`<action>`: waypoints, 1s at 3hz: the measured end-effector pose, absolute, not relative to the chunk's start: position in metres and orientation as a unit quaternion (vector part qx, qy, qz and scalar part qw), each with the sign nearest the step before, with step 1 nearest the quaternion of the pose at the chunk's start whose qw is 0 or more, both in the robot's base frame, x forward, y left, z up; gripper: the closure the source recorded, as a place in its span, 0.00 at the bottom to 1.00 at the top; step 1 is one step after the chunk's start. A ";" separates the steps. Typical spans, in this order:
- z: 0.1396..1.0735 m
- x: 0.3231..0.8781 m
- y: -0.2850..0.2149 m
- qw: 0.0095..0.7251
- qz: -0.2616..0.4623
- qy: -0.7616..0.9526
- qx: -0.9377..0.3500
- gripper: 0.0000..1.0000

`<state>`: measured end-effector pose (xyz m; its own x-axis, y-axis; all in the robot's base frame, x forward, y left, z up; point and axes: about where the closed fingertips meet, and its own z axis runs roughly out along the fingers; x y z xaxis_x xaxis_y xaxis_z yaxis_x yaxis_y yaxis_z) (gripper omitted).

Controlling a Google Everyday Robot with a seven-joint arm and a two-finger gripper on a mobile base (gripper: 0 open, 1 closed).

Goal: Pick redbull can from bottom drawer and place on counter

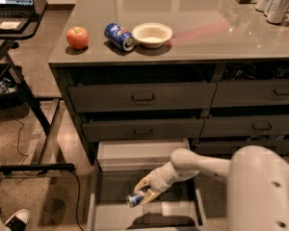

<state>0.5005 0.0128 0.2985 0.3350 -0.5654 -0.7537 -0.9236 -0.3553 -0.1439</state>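
Grey-brown and glossy, the counter (216, 42) fills the upper view. Below its front-left corner the bottom drawer (93, 201) stands pulled out, with a shallow white tray (135, 154) at its back. The robot's white arm (202, 163) reaches into it from the right. The gripper (143, 195) is well above the drawer's floor, fingers closed on the redbull can (134, 199), which lies tilted in their hold; it is off the floor.

The grasp looks made, and lifting is under way: straight up past the drawer walls, then out clear of the handled drawers and the counter's front edge. The white bowl (152, 34), Pepsi can (119, 36) and apple (77, 37) crowd the front-left corner. The front edge to the right of the bowl offers bare room.
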 end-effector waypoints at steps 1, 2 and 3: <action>0.385 0.506 -0.031 0.302 0.308 0.473 -0.768 1.00; 0.473 0.519 -0.074 0.313 0.287 0.478 -0.769 1.00; 0.577 0.537 -0.104 0.313 0.247 0.482 -0.781 1.00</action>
